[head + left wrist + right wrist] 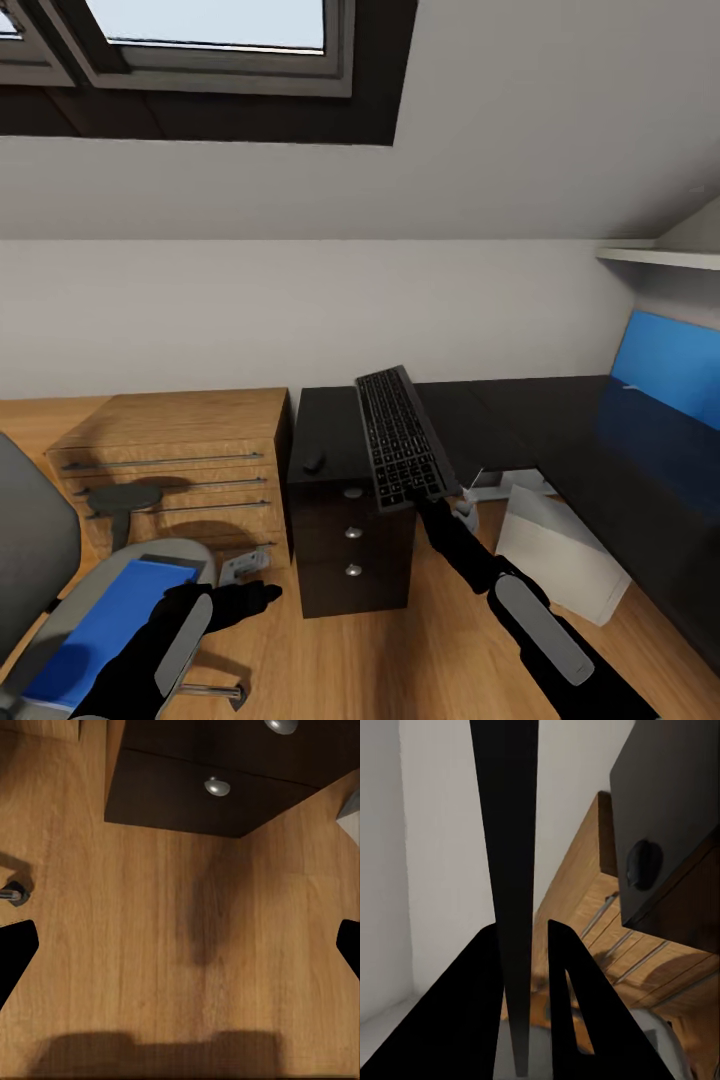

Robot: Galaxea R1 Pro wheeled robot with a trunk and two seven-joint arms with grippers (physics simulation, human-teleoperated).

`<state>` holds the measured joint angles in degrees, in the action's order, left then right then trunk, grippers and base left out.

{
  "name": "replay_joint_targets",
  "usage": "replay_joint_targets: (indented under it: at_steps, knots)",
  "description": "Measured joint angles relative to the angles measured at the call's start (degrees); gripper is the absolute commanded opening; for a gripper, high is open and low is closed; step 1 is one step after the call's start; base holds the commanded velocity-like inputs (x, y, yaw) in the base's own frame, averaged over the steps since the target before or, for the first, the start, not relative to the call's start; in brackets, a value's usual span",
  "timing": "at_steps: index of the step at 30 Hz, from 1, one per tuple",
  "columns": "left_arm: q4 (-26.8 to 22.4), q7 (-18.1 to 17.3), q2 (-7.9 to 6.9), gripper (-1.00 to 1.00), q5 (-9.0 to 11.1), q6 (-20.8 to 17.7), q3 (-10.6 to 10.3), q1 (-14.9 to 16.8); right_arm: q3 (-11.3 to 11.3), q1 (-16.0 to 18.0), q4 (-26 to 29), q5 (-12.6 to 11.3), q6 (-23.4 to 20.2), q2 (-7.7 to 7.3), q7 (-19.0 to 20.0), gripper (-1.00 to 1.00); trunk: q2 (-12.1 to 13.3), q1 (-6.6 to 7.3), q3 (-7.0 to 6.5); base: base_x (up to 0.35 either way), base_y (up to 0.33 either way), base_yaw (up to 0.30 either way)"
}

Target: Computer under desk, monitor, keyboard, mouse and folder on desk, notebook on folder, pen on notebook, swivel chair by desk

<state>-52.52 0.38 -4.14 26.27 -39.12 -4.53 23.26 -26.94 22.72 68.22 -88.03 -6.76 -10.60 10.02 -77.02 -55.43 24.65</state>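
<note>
The keyboard [400, 438] is clamped by its near end between the right gripper [425, 497] fingers [472, 1020] and slants up over the desk's [520, 420] front edge above the drawer unit [350, 545]; the mouse [314, 461] lies near the desk's left edge. The left gripper [262, 594] hangs over the floor [180, 945], jaws spread wide and empty, beside the chair [60, 610] carrying the folder [105, 630].

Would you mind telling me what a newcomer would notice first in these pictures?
The keyboard stands out: the right claw holds its near end, tilting it above the black desk near the small mouse. At lower left, the blue folder lies on the swivel chair, beside the open left claw.
</note>
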Motion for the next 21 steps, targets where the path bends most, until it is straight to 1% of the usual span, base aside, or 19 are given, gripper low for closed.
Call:
replay_joint_targets:
  at_steps: [4, 8, 14, 21]
  knots:
    - [0.4, 0.0, 0.04, 1.0, 0.0, 0.0, -0.1, 0.0, 0.0, 0.0, 0.1, -0.1, -0.1, -0.7, 0.1, -1.0, 0.0, 0.0, 0.0, -0.009, -0.002, 0.0]
    - [0.5, 0.1, -0.01, 1.0, 0.0, 0.0, -0.1, 0.0, -0.1, 0.0, 0.1, -1.1, -0.2, -1.02, 0.2, -1.0, 0.0, -0.02, 0.0, -0.154, -0.117, 0.0]
    - [0.6, 0.1, -0.01, 1.0, 0.0, 0.0, -0.1, 0.0, -0.1, -0.1, 0.2, -1.3, -0.2, -1.09, 0.2, -1.0, 0.0, -0.02, 0.0, -0.228, -0.215, 0.0]
    - [1.3, 0.2, 0.05, 1.0, 0.0, 0.1, -0.1, 0.0, 0.1, 0.0, 0.4, -1.3, 0.3, -1.05, 0.4, -1.0, 0.0, -0.02, 0.0, -0.199, -0.284, 0.0]
